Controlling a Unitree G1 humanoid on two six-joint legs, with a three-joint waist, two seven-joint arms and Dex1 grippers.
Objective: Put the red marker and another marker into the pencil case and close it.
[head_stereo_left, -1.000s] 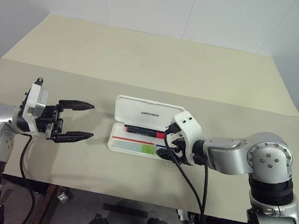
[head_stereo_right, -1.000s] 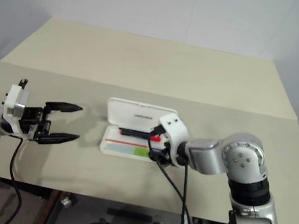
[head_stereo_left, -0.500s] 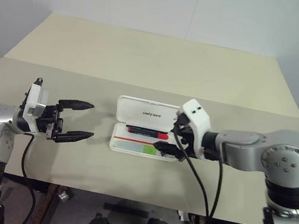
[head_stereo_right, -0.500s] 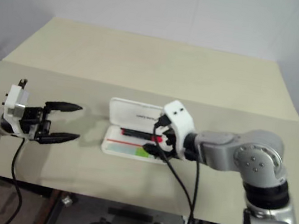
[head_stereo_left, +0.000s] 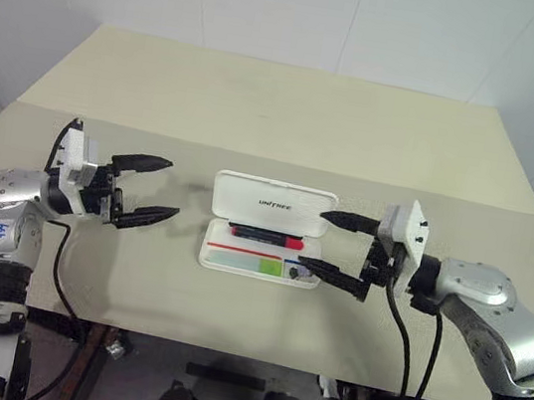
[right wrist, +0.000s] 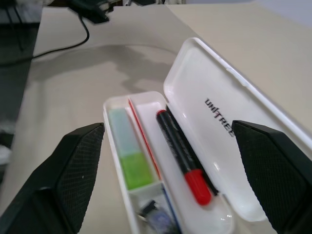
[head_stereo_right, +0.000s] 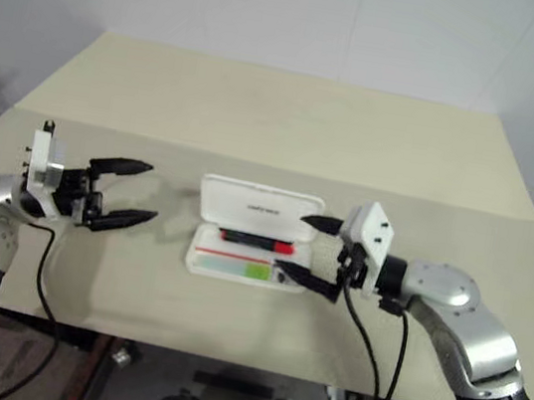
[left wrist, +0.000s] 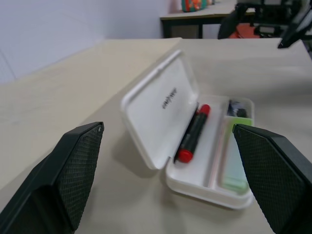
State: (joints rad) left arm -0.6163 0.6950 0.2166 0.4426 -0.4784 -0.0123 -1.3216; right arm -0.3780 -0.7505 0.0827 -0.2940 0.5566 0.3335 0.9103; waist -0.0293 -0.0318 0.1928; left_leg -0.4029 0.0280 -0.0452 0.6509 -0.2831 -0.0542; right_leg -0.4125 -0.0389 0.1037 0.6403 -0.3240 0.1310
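The white pencil case [head_stereo_left: 272,201] lies open at the middle of the table, its lid tipped back. The red marker [head_stereo_left: 262,234] rests in the rear tray channel, red cap toward my right arm. The pale green highlighter [head_stereo_left: 243,262] lies in the front channel beside it. My left gripper [head_stereo_left: 170,188] hovers open to the left of the case, a short gap away, pointing at it. My right gripper [head_stereo_left: 314,238] is open at the case's right end, one fingertip over the lid corner and the other over the tray's front corner. Nothing is between either pair of fingers.
A small dark grey block [right wrist: 155,219] sits in the little end compartment of the tray. The beige table [head_stereo_left: 136,271] has a seam across it, with a second panel [head_stereo_left: 282,102] beyond. Its front edge runs just below both arms. A white wall stands behind.
My right gripper has risen over the tray and rolled its wrist, so the fingers now point level at the case. My left gripper has moved slightly toward the back of the table.
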